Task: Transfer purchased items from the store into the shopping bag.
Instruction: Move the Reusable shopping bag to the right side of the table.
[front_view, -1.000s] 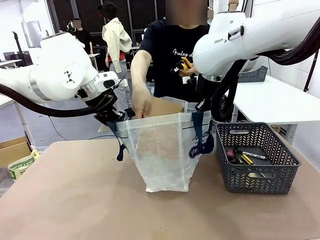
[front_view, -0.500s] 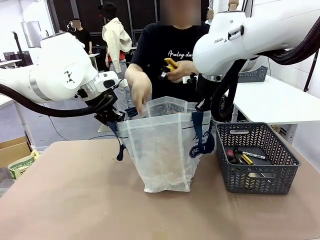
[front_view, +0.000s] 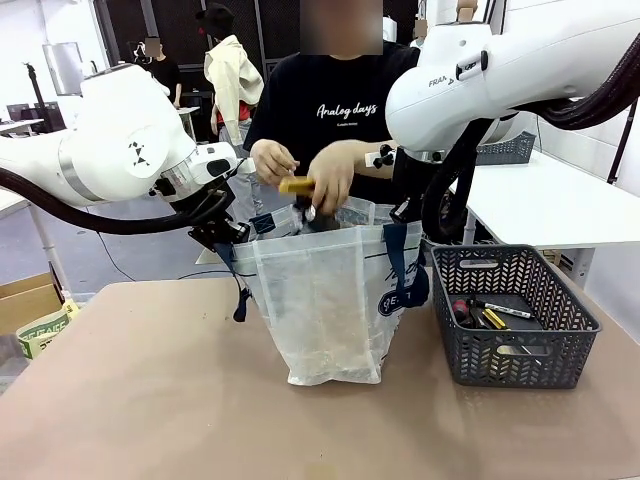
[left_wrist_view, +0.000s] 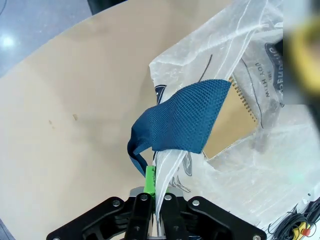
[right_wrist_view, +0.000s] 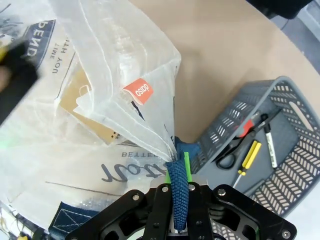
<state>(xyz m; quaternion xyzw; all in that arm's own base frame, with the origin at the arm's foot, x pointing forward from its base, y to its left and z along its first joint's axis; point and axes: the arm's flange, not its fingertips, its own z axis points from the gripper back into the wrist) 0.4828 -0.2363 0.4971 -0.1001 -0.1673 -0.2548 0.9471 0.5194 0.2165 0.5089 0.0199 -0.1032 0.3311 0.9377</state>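
Lighting: bright, even, diffuse.
Glare whitens the shopping bag (left_wrist_view: 260, 30) just beyond the left gripper (left_wrist_view: 156, 189); frame edges bow.

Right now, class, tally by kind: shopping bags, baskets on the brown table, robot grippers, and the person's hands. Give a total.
shopping bag: 1
dark grey lattice basket: 1
grippers, the left gripper and the right gripper, each shut on the bag: 2
person's hands: 2
Total: 6
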